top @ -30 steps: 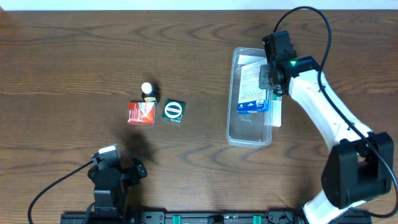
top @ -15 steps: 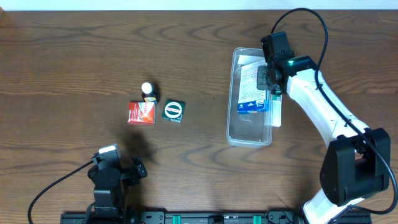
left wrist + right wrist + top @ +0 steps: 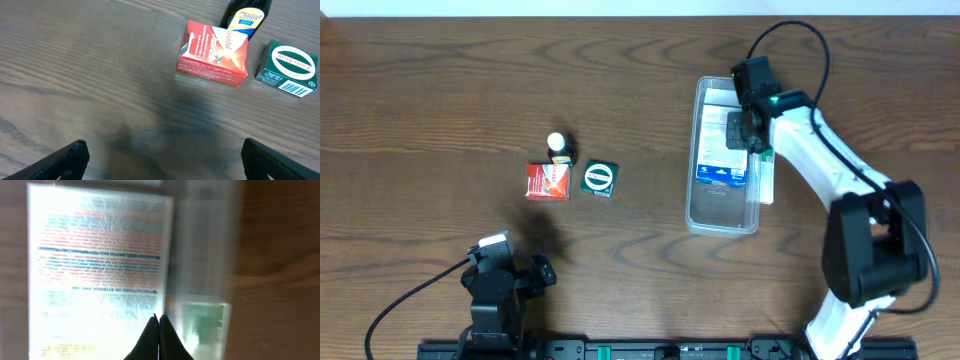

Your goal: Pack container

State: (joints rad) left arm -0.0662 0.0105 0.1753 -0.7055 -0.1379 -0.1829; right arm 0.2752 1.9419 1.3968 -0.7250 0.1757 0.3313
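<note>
The left gripper [image 3: 165,155], jaws spread wide, sits near the front edge of the brown wooden table [image 3: 420,100], bare wood all around it. Further in, a red cardboard box [image 3: 548,181], a dark bottle [image 3: 558,147] and a green box [image 3: 599,178] cluster together. Far right, the long clear plastic container [image 3: 721,208] holds a blue-and-white box [image 3: 722,160]. Above that box is the right gripper [image 3: 159,325], its fingers pressed together.

Overhead straight down; left wrist low, oblique, shares red box [image 3: 548,181].

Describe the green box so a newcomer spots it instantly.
On the brown wooden table, look left of the clear container to a cluster of three small items. The green box is the rightmost, beside the red box and white-capped bottle; it alone is dark green with a white ring on top.
</note>
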